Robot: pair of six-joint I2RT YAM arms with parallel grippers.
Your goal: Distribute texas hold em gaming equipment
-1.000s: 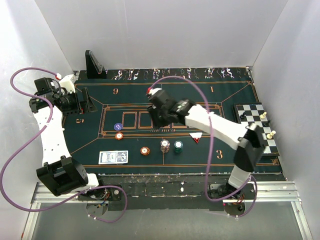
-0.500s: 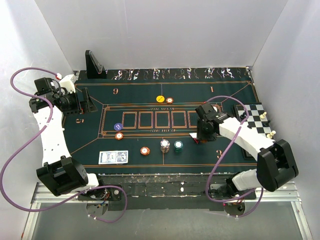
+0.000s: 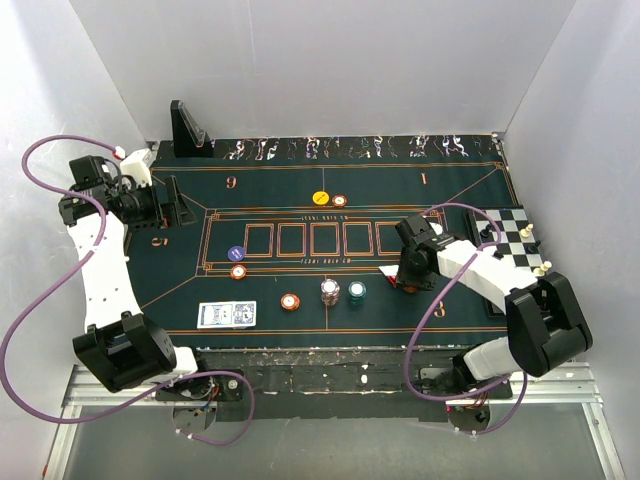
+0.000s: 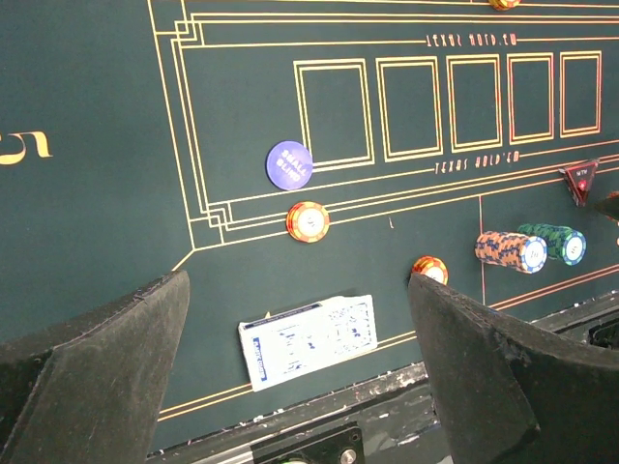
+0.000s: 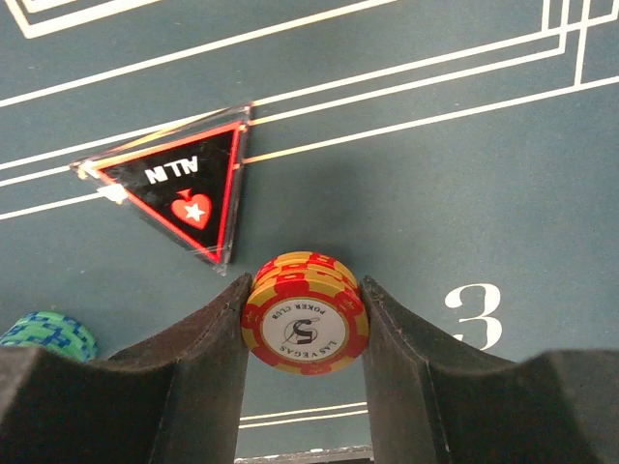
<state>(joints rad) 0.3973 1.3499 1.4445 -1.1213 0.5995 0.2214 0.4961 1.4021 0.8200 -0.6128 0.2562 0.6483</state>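
Note:
A short stack of red-and-yellow poker chips (image 5: 305, 314) is clamped between my right gripper's (image 5: 305, 321) fingers, just above the green felt beside the "3". In the top view the right gripper (image 3: 408, 278) sits near the front right. My left gripper (image 4: 298, 290) is open and empty, high over the left end of the felt; it hangs at the left (image 3: 183, 208). On the felt lie a blue chip (image 3: 236, 253), orange chips (image 3: 238, 271) (image 3: 290, 301), a white-pink stack (image 3: 330, 291), a teal stack (image 3: 357, 293), the cards (image 3: 226, 315), and yellow (image 3: 320, 198) and orange (image 3: 340, 200) chips at the far middle.
A black-and-red triangular "ALL IN" marker (image 5: 179, 193) lies just ahead of the held chips. A chessboard with pieces (image 3: 515, 240) sits at the right edge. A black wedge stand (image 3: 188, 130) is at the far left corner. White walls close in three sides.
The right arm swung from the middle of the felt to the front right and came down beside the triangular marker, chips still in its grip. The left arm stayed put.

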